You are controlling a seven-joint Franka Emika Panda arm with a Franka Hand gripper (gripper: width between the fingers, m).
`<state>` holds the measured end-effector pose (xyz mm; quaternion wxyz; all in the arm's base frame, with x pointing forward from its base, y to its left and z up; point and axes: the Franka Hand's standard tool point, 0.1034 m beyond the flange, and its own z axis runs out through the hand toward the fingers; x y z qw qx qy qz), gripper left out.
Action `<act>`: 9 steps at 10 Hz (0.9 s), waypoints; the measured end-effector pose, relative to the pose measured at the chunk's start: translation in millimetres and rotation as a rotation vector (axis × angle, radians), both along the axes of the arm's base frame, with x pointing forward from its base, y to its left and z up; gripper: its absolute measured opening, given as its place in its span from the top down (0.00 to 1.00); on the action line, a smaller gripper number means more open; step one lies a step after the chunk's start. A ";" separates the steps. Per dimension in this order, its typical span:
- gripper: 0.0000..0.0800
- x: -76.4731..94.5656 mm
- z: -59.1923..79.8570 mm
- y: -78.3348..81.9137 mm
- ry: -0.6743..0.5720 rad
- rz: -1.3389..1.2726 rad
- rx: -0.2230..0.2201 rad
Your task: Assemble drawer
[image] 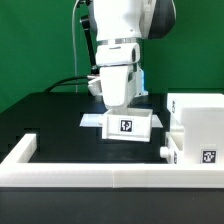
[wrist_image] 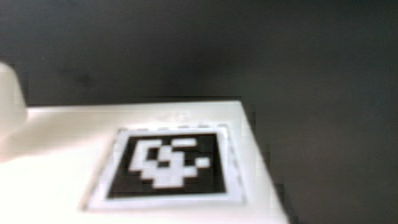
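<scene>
A small white drawer tray (image: 128, 124) with a black-and-white tag on its front is at the table's middle, held by my gripper (image: 124, 107). The gripper's fingers are hidden behind the tray's top edge, but they hold it. The large white housing (image: 200, 120) stands at the exterior view's right, with a second tagged tray part (image: 203, 155) low at its front. The wrist view shows a tagged white face (wrist_image: 169, 160) very close and blurred; a finger shows at the left edge.
A long low white border wall (image: 100, 178) runs along the front and turns back at the exterior view's left (image: 22, 150). A flat white marker board (image: 92, 122) lies behind the tray. A white rounded edge (wrist_image: 7, 105) shows in the wrist view.
</scene>
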<state>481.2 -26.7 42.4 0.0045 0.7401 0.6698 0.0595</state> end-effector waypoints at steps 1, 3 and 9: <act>0.95 6.1 1.2 0.7 0.015 0.020 -0.003; 0.95 29.4 8.5 5.8 0.031 0.036 -0.006; 0.95 47.0 16.4 8.7 0.039 0.047 -0.010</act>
